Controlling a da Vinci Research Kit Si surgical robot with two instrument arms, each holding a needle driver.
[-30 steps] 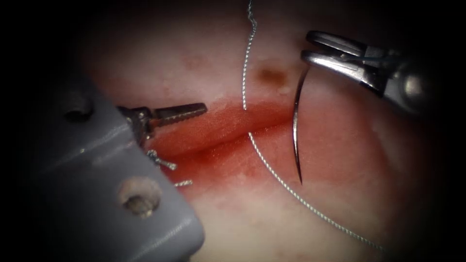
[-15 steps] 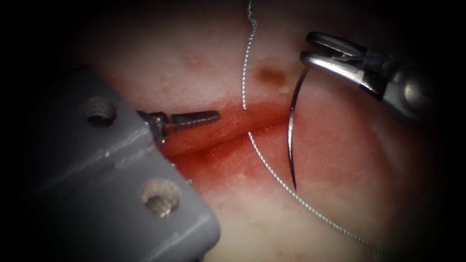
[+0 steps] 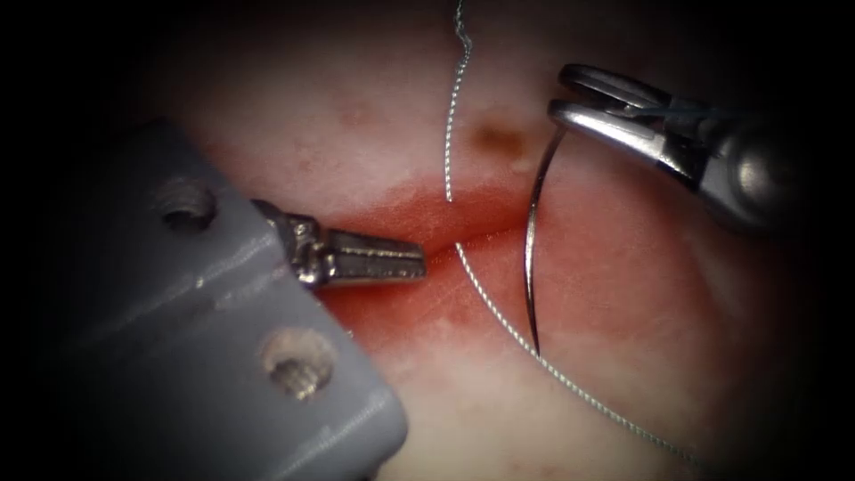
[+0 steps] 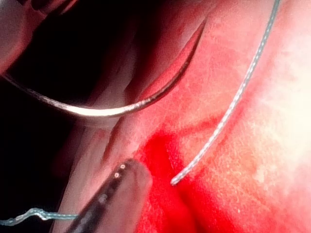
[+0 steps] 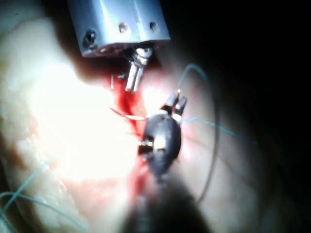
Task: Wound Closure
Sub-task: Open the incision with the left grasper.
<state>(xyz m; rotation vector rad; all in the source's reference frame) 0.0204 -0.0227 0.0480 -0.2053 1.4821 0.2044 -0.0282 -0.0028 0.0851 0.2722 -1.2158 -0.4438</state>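
Observation:
The tissue [image 3: 374, 107] has a red cut [image 3: 445, 227] running across the endoscope view. My right tool [image 3: 559, 91] comes in from the upper right, shut on the blunt end of the curved needle [image 3: 529, 249]. The needle hangs down across the right part of the cut, its point just above the tissue beside the thread [image 3: 499, 307]. The thread drops from above, enters the cut, and trails off to the lower right. My left tool [image 3: 420, 260] lies shut on the cut's left part with nothing seen between its jaws. The left wrist view shows the needle [image 4: 121, 109] and thread [image 4: 233, 102].
Red fluid [image 3: 614, 267] stains the tissue around the cut. A small brown spot [image 3: 497, 138] marks the tissue above the cut, near the needle's held end. Loose thread [image 5: 29, 199] lies on the pale tissue in the right wrist view.
My left tool has moved right and down onto the cut, and its jaws have closed. The right tool has swung the needle slightly left, its point now lower.

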